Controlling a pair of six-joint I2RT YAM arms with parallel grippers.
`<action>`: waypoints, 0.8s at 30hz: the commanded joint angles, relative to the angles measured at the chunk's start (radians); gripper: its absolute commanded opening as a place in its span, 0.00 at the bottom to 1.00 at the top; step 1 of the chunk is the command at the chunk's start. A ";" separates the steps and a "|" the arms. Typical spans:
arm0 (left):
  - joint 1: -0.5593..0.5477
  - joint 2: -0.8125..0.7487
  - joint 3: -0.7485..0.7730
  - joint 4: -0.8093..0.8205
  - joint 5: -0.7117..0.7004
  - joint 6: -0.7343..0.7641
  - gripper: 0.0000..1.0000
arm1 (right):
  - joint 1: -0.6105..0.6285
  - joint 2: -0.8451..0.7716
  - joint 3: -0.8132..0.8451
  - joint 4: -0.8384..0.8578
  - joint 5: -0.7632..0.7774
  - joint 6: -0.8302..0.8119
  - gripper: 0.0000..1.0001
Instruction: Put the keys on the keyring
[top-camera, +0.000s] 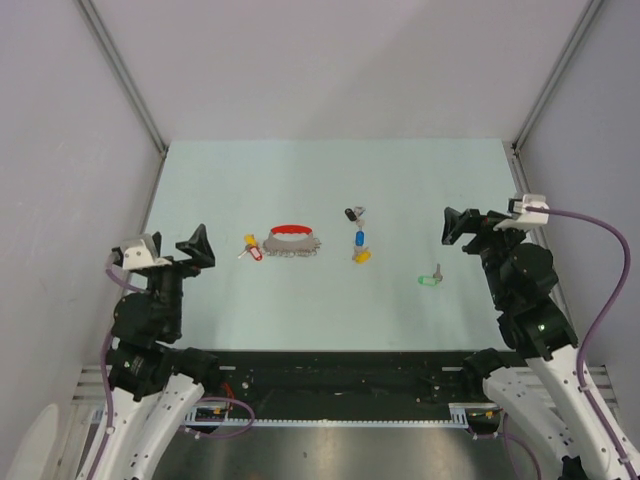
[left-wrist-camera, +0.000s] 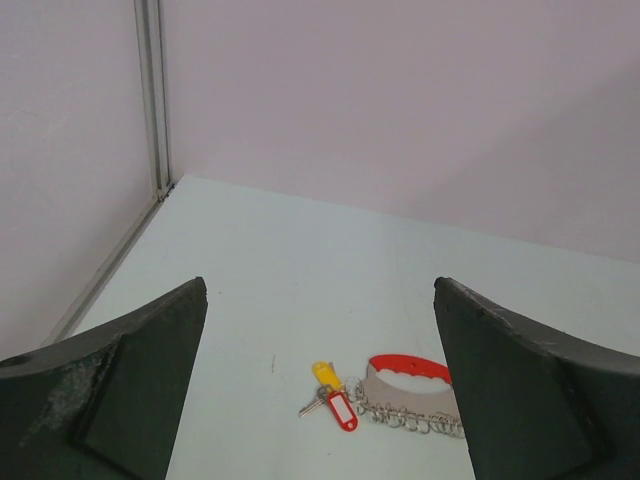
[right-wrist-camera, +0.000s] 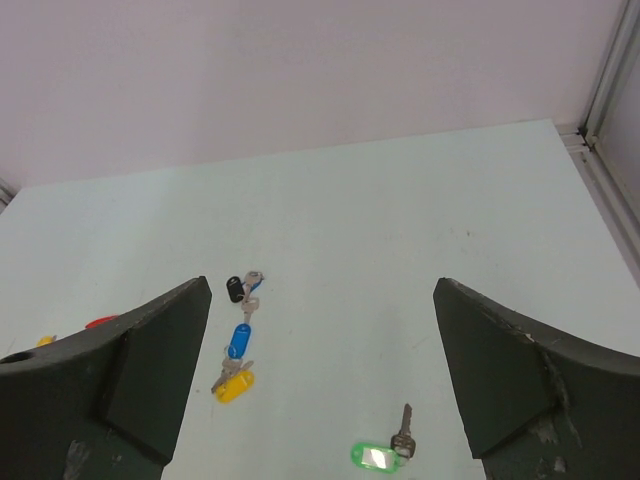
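Note:
The keyring (top-camera: 291, 241), a red curved band over silvery loops, lies left of the table's middle; it also shows in the left wrist view (left-wrist-camera: 412, 392). A red-tagged key (top-camera: 255, 253) and a yellow-tagged key (top-camera: 249, 241) lie at its left end (left-wrist-camera: 341, 409). A black-tagged key (top-camera: 351, 213), a blue-tagged key (top-camera: 359, 238) and a yellow-tagged key (top-camera: 362, 256) lie in a line at the middle. A green-tagged key (top-camera: 429, 279) lies alone to the right (right-wrist-camera: 378, 456). My left gripper (top-camera: 197, 247) and right gripper (top-camera: 455, 225) are open, empty, raised near the table's sides.
Grey walls with metal corner posts (top-camera: 125, 75) close in the pale table (top-camera: 330, 170) on three sides. A black rail (top-camera: 340, 375) runs along the near edge between the arm bases.

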 joint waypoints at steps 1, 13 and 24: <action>0.012 -0.022 -0.019 0.067 -0.019 -0.005 1.00 | 0.008 -0.074 -0.007 -0.046 0.040 -0.021 1.00; 0.014 -0.027 -0.036 0.083 -0.005 -0.002 1.00 | 0.031 -0.261 -0.063 -0.165 -0.018 -0.101 1.00; 0.014 -0.028 -0.045 0.089 -0.013 -0.002 1.00 | 0.087 -0.287 -0.090 -0.148 -0.047 -0.142 1.00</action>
